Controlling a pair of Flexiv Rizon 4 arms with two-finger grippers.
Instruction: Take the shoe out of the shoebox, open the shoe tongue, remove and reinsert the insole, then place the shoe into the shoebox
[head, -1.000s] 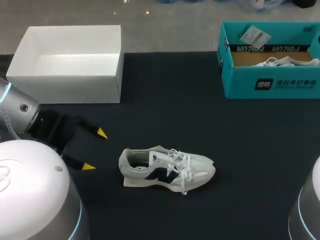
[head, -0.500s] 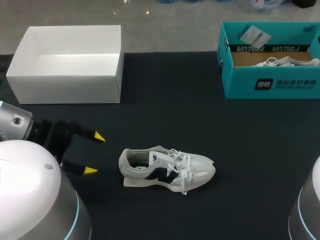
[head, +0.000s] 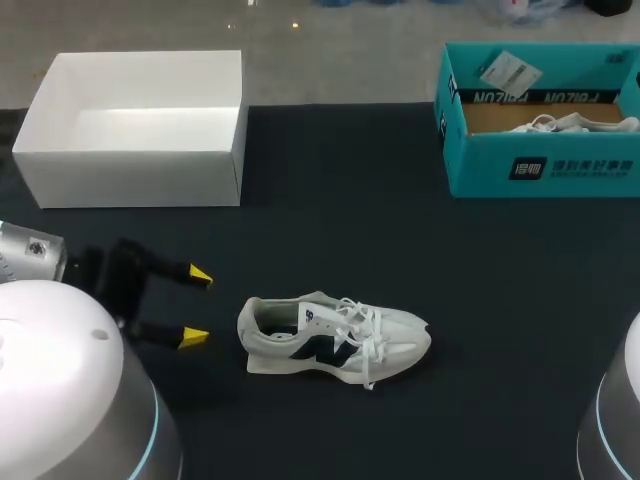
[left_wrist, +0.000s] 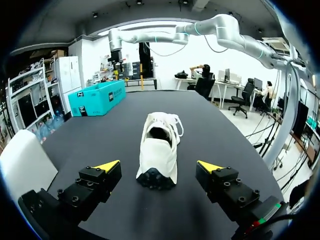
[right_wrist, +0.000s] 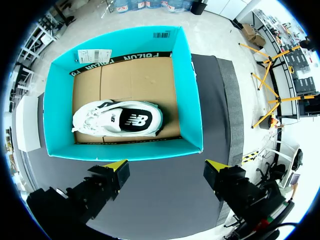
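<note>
Mid-table on the black table, the shoe sits upright on its sole, heel twd my left side, toe twd the right, laces flopped loose over the top. So it's out of the box already, tongue not opened yet afaict.

My left gripper is just beside the heel, not touching, fingers wide apart. From its wrist cam the heel is dead ahead, lined up btwn the two tips. My right gripper hangs over the teal shoebox, fingers apart too, nothing in them. A 2nd shoe lies in that box. White box is well apart at the far left.

IMO the step now = pin the heel so the other arm can pull the tongue. Tips: go in low and straight, close on the heel counter and not the soft collar, squeeze gently bc it'll prob squish. Keep it flat on the sole, and don't shove it fwd b4 closing.
</note>
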